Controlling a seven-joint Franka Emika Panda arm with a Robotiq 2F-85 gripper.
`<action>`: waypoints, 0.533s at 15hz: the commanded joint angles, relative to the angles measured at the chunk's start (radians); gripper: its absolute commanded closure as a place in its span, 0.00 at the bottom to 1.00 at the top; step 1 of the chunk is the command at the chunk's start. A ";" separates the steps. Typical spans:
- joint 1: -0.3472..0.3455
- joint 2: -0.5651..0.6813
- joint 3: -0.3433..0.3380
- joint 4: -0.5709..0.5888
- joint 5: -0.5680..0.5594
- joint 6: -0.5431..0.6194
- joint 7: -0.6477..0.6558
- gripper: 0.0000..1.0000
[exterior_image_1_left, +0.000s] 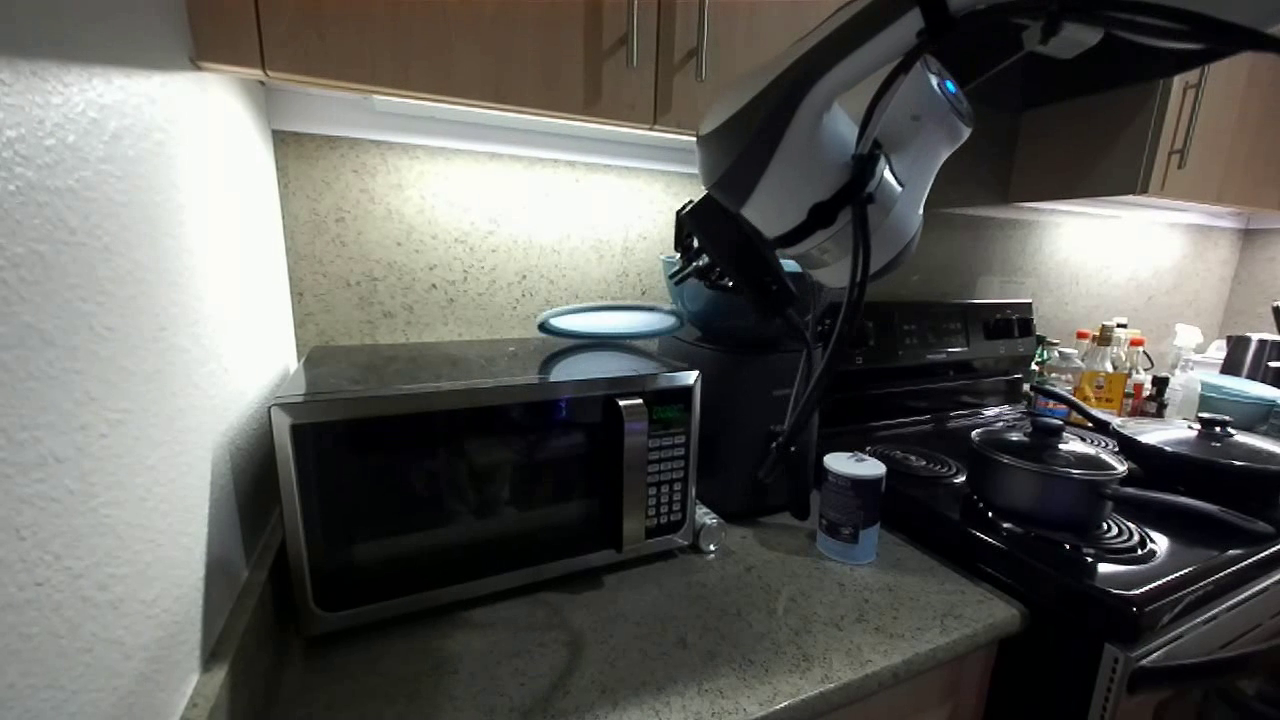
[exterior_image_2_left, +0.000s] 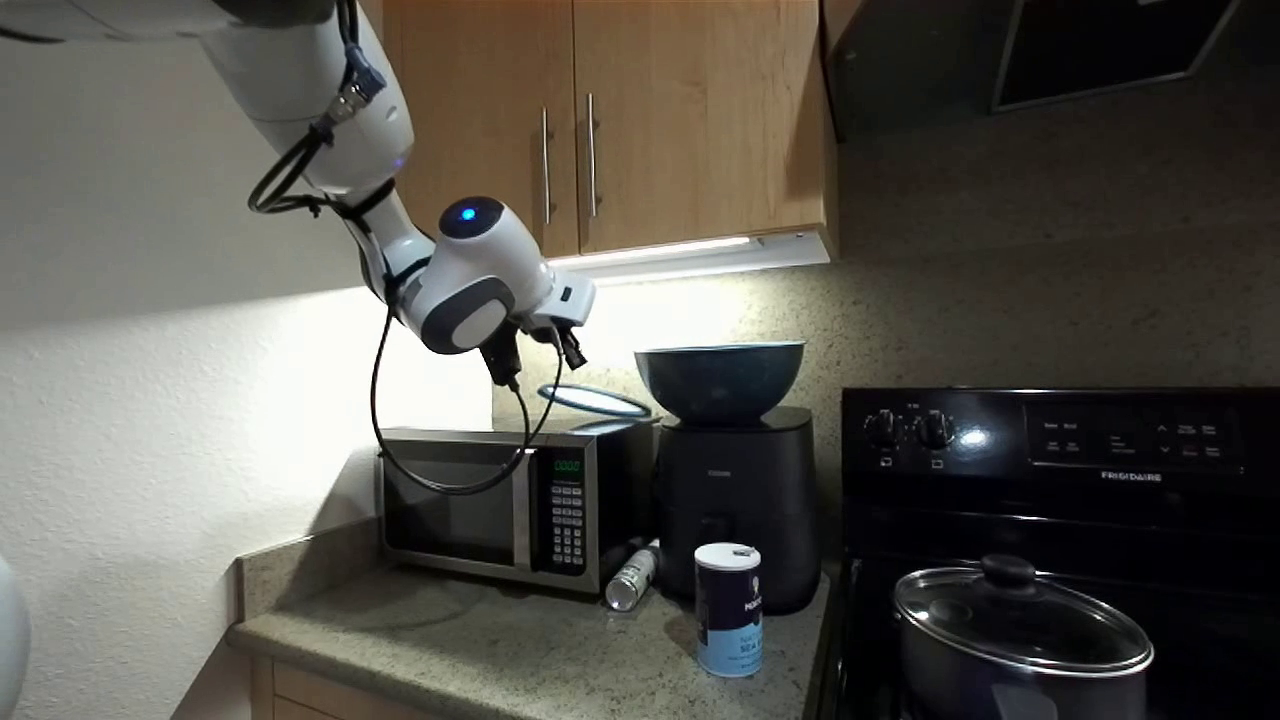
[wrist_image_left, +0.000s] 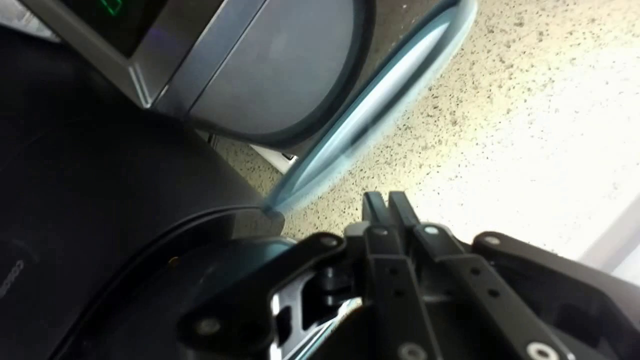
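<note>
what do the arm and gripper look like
The arm is white and rounded, with dark grey patches and a round blue light. Black cables loop along it, held by black straps. The gripper is mostly black, with slim straight fingers and pale round bolt heads.

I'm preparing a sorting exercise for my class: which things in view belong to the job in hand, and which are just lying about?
Likely in the job, being nearest the shut gripper:
blue-rimmed disc
blue bowl

Apparently just standing about:
salt canister
microwave
black appliance
lidded saucepan
bottles
</note>
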 joint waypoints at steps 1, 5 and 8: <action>0.027 -0.022 -0.036 -0.024 0.000 0.000 -0.012 0.93; 0.052 -0.061 -0.061 -0.069 -0.003 -0.006 -0.025 0.94; 0.050 -0.047 -0.061 -0.057 0.000 -0.001 -0.020 0.94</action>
